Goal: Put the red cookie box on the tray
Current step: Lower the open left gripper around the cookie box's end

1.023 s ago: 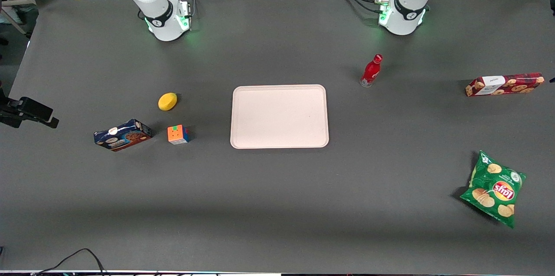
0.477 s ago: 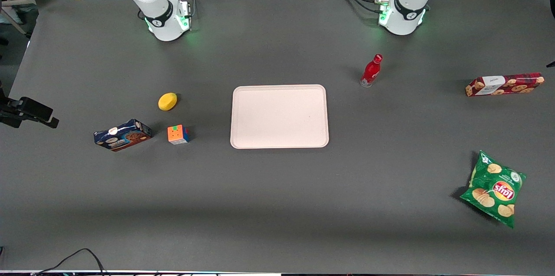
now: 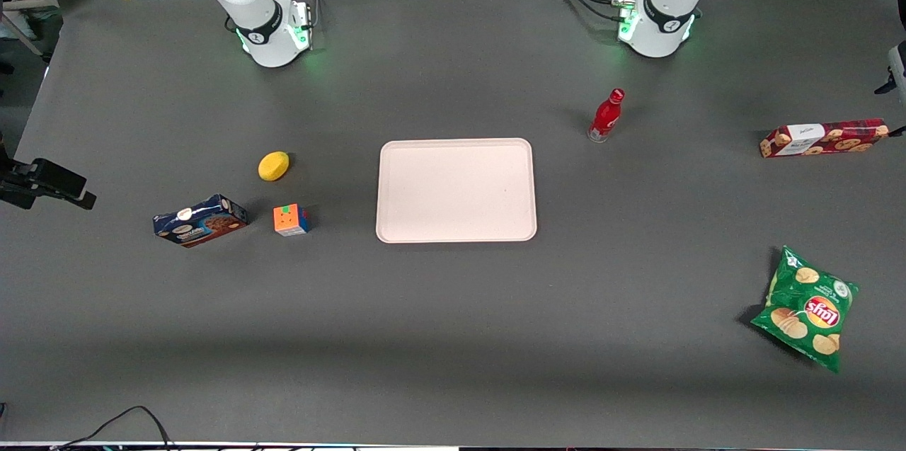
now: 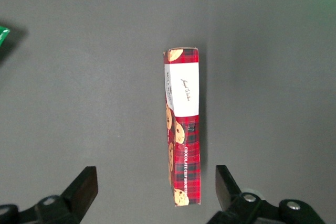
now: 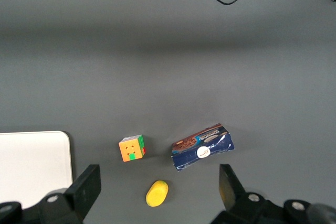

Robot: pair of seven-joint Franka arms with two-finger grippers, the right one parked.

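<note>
1. Gripper (image 4: pixel 156 184): we log it high over the red box (image 4: pixel 182 128), fingers (image 4: pixel 84 187) spread wide, holding and touching nothing; one end of the box shows between the two fingertips.
2. Red box (image 3: pixel 823 138): we record it lying on the table (image 3: pixel 453 338), well apart from the tray (image 3: pixel 456 190), toward the working arm's end. Its long axis runs nearly parallel to the tray's long sides, and the end with the white label faces the tray.
3. Tray: we find nothing in it.
4. Bottle (image 3: pixel 606 115): upright, near the tray's corner toward the working arm, farther from the front camera.
5. Chip bag (image 3: pixel 806 308): toward the working arm's end, nearer the front camera than the tray.
</note>
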